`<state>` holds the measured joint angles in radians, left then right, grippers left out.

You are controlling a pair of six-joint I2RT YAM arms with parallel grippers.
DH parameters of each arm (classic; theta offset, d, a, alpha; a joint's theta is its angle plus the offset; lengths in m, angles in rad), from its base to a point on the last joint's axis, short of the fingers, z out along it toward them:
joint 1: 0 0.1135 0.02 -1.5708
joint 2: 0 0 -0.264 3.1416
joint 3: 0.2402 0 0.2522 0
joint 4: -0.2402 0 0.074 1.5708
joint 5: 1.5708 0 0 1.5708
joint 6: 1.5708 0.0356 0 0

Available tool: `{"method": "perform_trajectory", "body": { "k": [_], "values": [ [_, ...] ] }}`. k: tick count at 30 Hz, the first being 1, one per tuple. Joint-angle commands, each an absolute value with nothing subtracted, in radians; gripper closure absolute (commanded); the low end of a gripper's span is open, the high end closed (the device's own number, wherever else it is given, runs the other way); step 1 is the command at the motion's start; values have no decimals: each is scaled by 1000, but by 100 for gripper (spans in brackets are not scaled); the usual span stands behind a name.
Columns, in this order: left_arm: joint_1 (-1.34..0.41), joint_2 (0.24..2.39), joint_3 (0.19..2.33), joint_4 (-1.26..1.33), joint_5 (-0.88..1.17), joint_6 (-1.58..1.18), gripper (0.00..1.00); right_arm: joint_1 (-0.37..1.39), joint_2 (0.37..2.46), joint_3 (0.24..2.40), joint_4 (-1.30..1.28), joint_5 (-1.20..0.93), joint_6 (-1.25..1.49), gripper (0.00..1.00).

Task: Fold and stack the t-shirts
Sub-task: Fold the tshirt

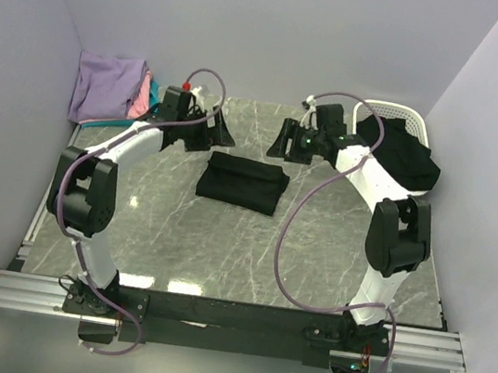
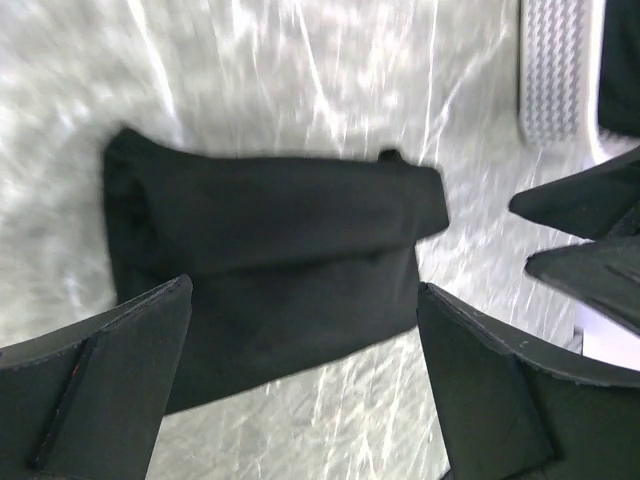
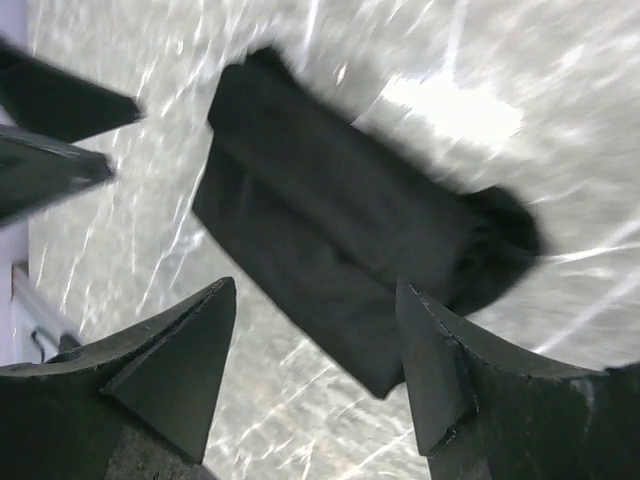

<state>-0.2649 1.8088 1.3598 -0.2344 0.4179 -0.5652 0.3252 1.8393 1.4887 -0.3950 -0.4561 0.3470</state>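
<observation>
Left of the basket (image 1: 416, 119) lies a black t-shirt (image 1: 242, 182), folded into a lumpy rectangle. The left hand (image 1: 212, 130) and right hand (image 1: 286, 140) gape empty. Both wrist views blur its edges.

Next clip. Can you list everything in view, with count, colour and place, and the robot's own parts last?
folded t-shirt: one, black, middle of the table
loose t-shirts: count unclear, black, heaped in the basket and spilling over its rim
stacked t-shirts: lavender one most visible, pink and teal edges showing at its right, far left corner
basket: one, white, perforated, far right corner
table: one, grey marble pattern
cables: two, purplish, one looping along each arm
left gripper: one, black, open and empty, by the folded t-shirt's left side
right gripper: one, black, open and empty, by the folded t-shirt's right side
</observation>
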Motion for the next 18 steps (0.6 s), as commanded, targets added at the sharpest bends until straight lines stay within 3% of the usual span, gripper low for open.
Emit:
{"method": "perform_trajectory", "body": {
  "k": [1, 18],
  "values": [
    [-304, 1821, 1264, -176, 511, -577, 1, 394, 1864, 1454, -370, -532, 364, 29],
    [-353, 1999, 1405, -156, 465, -571, 0, 437, 2026, 1476, -327, -543, 377, 30]
  ]
}}
